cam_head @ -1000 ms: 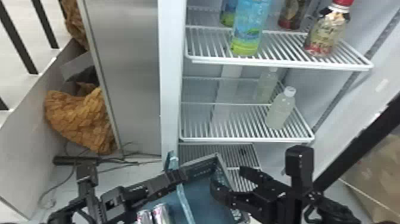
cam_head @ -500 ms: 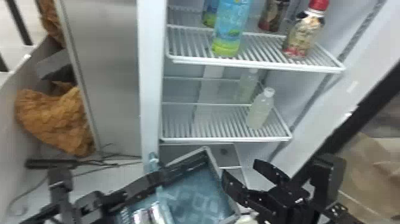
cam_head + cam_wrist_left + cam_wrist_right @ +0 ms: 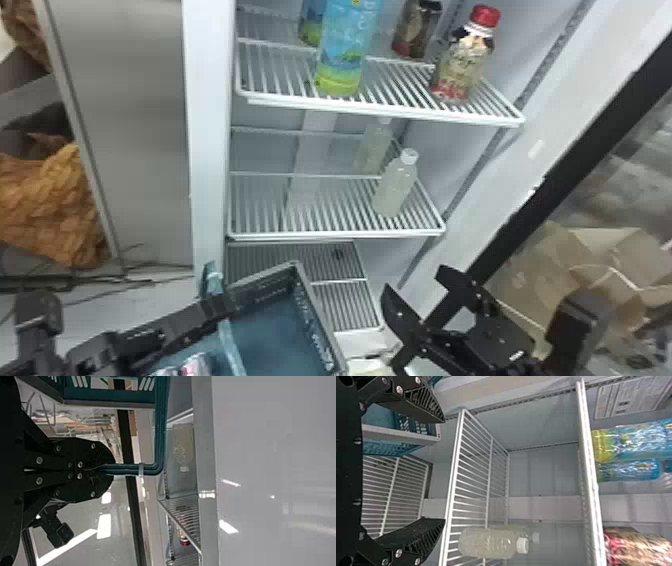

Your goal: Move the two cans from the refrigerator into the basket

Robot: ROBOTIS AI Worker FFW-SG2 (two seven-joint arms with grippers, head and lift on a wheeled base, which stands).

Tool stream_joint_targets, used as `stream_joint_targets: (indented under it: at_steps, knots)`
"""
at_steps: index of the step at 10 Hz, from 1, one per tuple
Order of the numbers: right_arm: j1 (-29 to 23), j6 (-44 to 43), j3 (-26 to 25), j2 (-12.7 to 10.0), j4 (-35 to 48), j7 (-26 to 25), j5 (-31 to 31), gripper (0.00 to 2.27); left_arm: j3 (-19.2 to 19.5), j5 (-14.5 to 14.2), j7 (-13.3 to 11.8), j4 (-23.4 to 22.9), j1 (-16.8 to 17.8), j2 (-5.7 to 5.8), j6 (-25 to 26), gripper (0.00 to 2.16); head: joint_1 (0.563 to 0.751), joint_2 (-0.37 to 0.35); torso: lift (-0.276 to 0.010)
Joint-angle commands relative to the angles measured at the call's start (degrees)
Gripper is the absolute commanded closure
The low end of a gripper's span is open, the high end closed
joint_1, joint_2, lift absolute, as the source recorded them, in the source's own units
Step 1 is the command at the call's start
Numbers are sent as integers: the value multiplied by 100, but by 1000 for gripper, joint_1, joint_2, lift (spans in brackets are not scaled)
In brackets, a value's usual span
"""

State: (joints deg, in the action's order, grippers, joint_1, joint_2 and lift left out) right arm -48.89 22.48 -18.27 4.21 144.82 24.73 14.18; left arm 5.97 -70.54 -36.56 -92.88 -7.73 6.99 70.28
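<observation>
Left gripper (image 3: 227, 302): jaws closed on the tubular teal handle (image 3: 160, 427) of the teal plastic basket (image 3: 280, 335). Shiny silver-and-pink metal cans (image 3: 196, 365) sit inside the basket. Right gripper (image 3: 412, 280): jaws wide apart, near the basket.

cans (image 3: 197, 365): silvery, side by side in basket (image 3: 272, 335) | basket: teal, handle raised | refrigerator (image 3: 211, 150): open

cans (image 3: 196, 366) (two, it seems) in the basket (image 3: 275, 340), bottles (image 3: 395, 187) on the shelves (image 3: 340, 233) behind
</observation>
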Motion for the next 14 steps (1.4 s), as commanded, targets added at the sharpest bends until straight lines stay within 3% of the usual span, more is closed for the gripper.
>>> stream_joint_targets:
  at_steps: [1, 4, 8, 14]
  knots:
    - [-187, -758, -127, -61, -371, 93, 182, 173, -3, 27, 0, 0, 14, 4, 17, 1210, 695, -349, -219]
    - [-609, -1771, -218, -140, -975, 216, 411, 173, -3, 50, 0, 0, 14, 4, 31, 1210, 695, -350, -219]
    - [-1256, -2530, -344, -219, -933, 234, 422, 173, 20, 38, 0, 0, -14, 4, 31, 1210, 695, -350, -219]
    - [-1438, -2966, -355, -360, -1088, 234, 422, 173, 66, 38, -9, 0, -42, -4, 3, 1210, 695, -350, -219]
